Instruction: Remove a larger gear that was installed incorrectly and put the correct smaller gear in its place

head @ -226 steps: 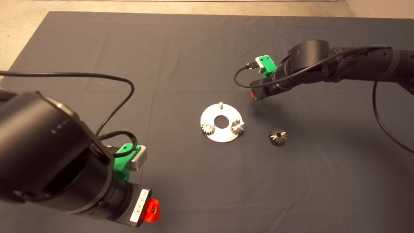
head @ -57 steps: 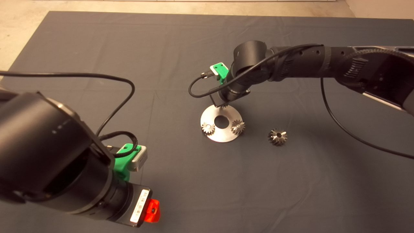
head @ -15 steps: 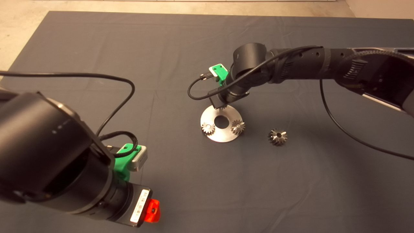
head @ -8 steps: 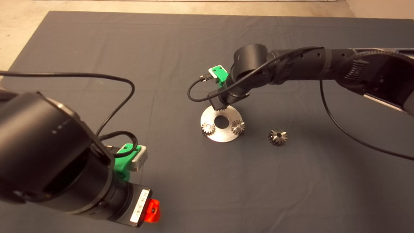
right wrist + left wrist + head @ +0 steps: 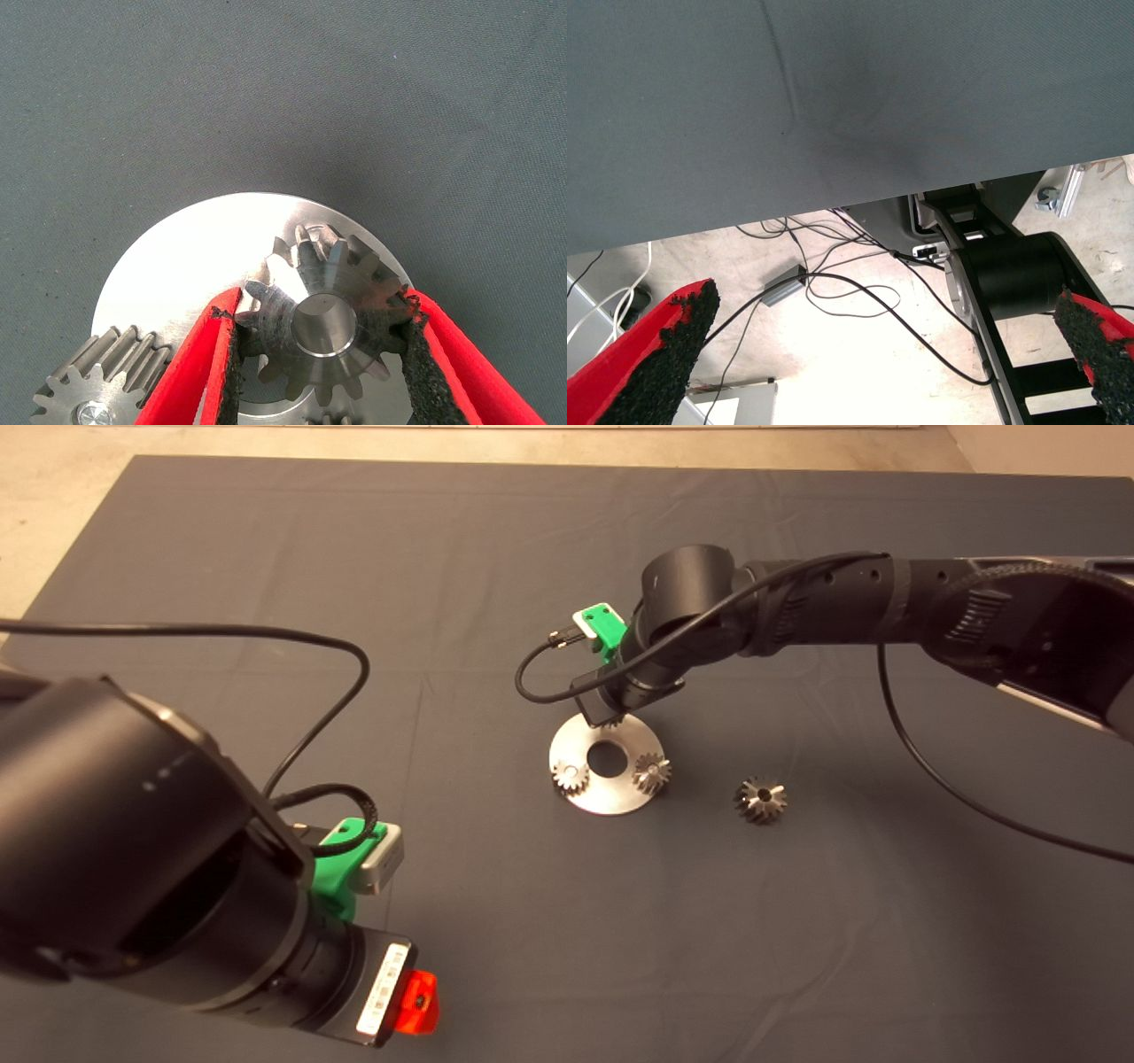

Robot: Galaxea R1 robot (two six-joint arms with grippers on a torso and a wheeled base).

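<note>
A dark mat [image 5: 496,558] covered the table, with pale floor beyond its far edge. A round steel plate [image 5: 580,802] lay near the middle of the mat. Two small gears sat on pins on it, one at its near left [image 5: 570,778] and one at its near right [image 5: 651,772]. The large gear [image 5: 760,799] lay alone on the mat to the right of the plate, well apart from it.

The right gripper [image 5: 321,350] hung over the plate's far edge. In the right wrist view its red fingers [image 5: 190,372] stood either side of the small gear [image 5: 330,323], pads touching its teeth, so it held that gear. The gear sat over the plate [image 5: 186,266] with no pin end showing in its centre; whether it was fully seated could not be told. In the head view the wrist hid this gear almost wholly. Another gear [image 5: 102,385] showed at the plate's rim, cut off by the picture's edge.

The left gripper [image 5: 415,1001] waited at the near left, off the work. Its wrist view showed the fingertips [image 5: 656,354] wide apart, gripping nothing, over the mat's edge and a floor with loose cables [image 5: 833,292]. A white label [image 5: 382,988] on the left wrist bore print too small to read
</note>
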